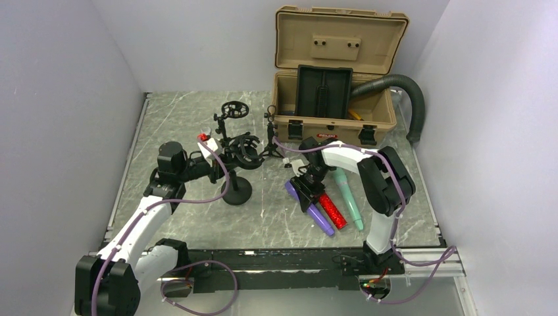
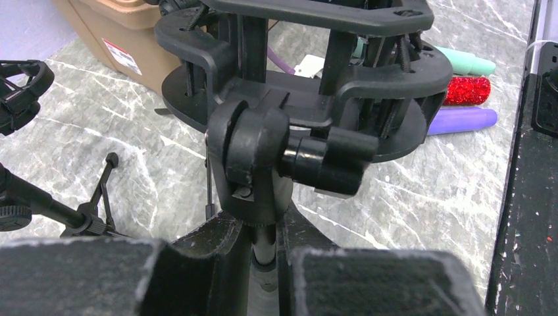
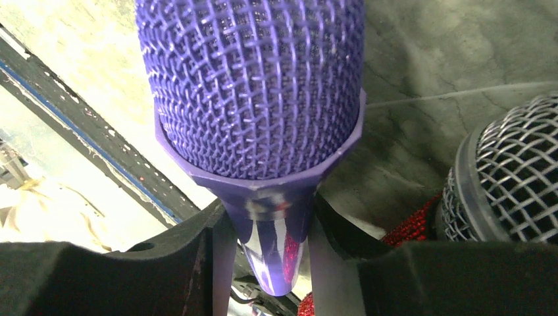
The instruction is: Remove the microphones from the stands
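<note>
Right gripper [image 3: 270, 247] clamps the purple microphone [image 3: 250, 85]; left gripper [image 2: 263, 237] — closed on the stand [image 2: 250, 151].

- Black round-based microphone stand [image 1: 237, 191]: left of centre on the grey marble worktop [image 1: 184, 125].
- Purple microphone [image 1: 321, 220], red glitter microphone [image 1: 333, 210], mint-green microphone [image 1: 349, 197]: side by side, right of it.
- Open tan plastic case [image 1: 329, 128]: behind them.

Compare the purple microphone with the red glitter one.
The purple microphone is smooth; the red microphone is glittery. The purple one's grille is purple, the red one's silver. The right gripper clamps the purple one; the red one lies free. Both sit side by side.
</note>
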Robot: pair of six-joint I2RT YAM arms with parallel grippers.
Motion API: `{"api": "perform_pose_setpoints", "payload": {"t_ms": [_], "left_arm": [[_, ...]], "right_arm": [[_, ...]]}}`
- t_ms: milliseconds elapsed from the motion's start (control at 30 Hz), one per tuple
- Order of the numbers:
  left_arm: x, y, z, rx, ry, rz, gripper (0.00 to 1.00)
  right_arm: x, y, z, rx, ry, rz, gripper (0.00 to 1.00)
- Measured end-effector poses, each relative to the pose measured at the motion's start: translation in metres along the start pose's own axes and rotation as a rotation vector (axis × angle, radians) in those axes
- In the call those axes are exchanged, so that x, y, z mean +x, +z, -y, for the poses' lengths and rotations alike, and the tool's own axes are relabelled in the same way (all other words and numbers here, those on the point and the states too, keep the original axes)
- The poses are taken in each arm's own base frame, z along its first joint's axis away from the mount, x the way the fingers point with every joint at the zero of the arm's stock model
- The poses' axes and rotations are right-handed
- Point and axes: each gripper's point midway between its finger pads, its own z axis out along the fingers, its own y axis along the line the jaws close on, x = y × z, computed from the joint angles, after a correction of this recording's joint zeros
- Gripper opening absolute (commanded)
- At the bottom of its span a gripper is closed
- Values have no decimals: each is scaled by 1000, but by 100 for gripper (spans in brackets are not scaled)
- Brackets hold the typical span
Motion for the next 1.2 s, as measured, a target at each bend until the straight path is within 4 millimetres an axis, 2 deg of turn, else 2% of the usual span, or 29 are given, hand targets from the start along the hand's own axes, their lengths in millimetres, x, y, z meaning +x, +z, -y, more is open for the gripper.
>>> {"api": "perform_pose_setpoints", "payload": {"t_ms": [533,933,1200], "left_arm": [[-2,0,9,65,42,28,0],[-2,0,19,117,28,38,0],[-1,1,22,135,26,43,0]], "right_arm": [[-3,-6,13,28,48,19,24],[-4,-8,12,24,42,27,54],[-10,-21,7,35,2,78,67]]}}
